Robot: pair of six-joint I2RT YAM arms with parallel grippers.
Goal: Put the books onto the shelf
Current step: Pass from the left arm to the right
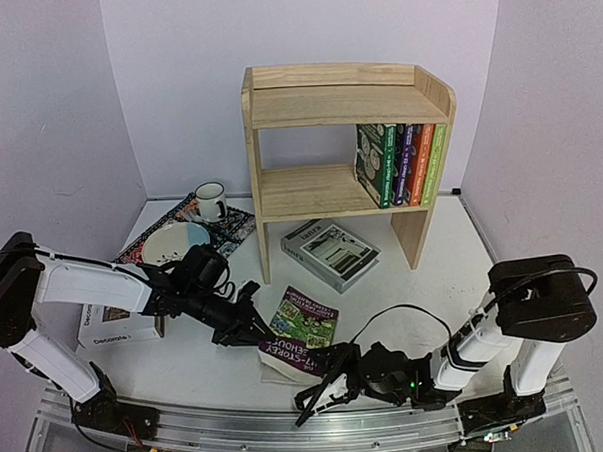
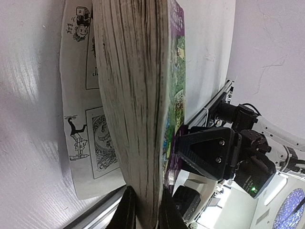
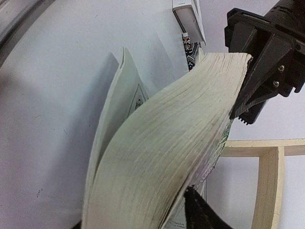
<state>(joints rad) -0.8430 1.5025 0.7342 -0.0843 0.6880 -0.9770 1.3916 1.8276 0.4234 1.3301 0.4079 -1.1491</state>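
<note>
From overhead I see the purple book on the counter in front of the shelf, between my two arms. The left gripper meets its left edge and the right gripper reaches in at its near edge. That view cannot show me either grip.

The left wrist camera settles one of them. The left gripper's fingers are nearly closed, pinching the thick block of pages. One leaf with cartoon drawings curls away from the block, still part of the book.

The right wrist camera shows the fanned page edges filling the space ahead of it, with the left gripper on the far corner. Only one of the right gripper's own fingers shows clearly, beside the cover, so I cannot tell whether it has clamped.

Only the overhead view shows the rest. A row of books stands upright at the right end of the lower shelf, a grey-white book lies flat before it, and a white book lies under the left arm.
</note>
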